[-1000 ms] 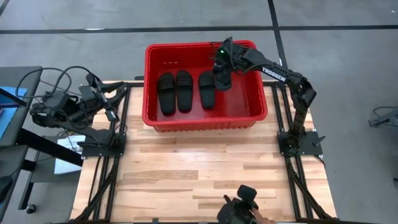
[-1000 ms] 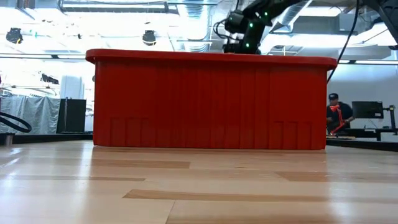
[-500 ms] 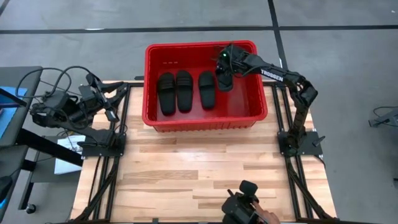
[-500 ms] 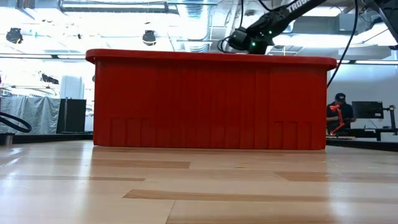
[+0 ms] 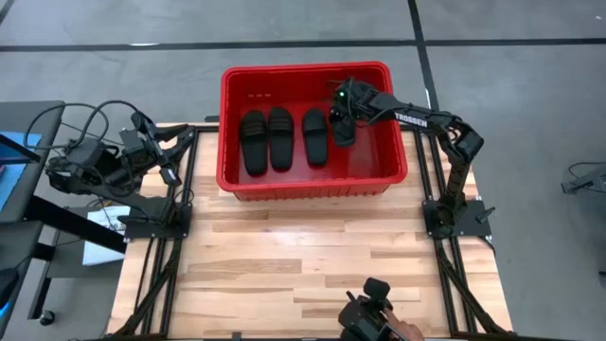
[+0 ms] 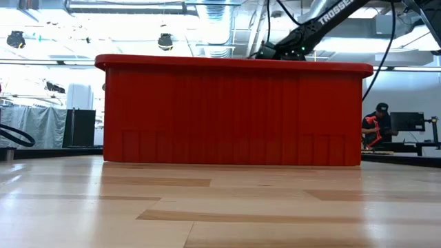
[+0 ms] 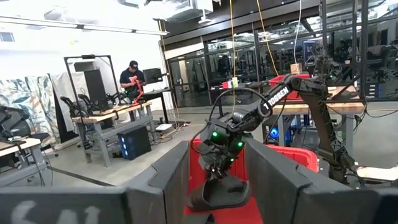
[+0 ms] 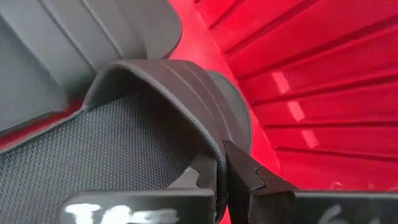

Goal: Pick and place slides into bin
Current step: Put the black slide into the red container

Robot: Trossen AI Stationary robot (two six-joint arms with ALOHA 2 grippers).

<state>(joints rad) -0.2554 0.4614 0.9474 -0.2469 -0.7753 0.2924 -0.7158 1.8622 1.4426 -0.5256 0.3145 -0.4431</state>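
Fourth slide [image 5: 345, 126] — inside the bin [image 5: 312, 184], right of the other three, pinched by its strap band in the clenched right end effector [image 5: 343, 112]; the right wrist view shows both fingers [image 8: 245, 171] closed on the strap edge. Three slides [image 5: 282, 138] lie flat, side by side, on the bin floor toward the left. The bin sits at the far edge of the bench [image 5: 303, 256]. Left end effector [image 5: 169, 156] — released, fingers apart, parked at the left edge of the bench, well apart from the bin. A person [image 6: 374, 126] stands in the room beyond.
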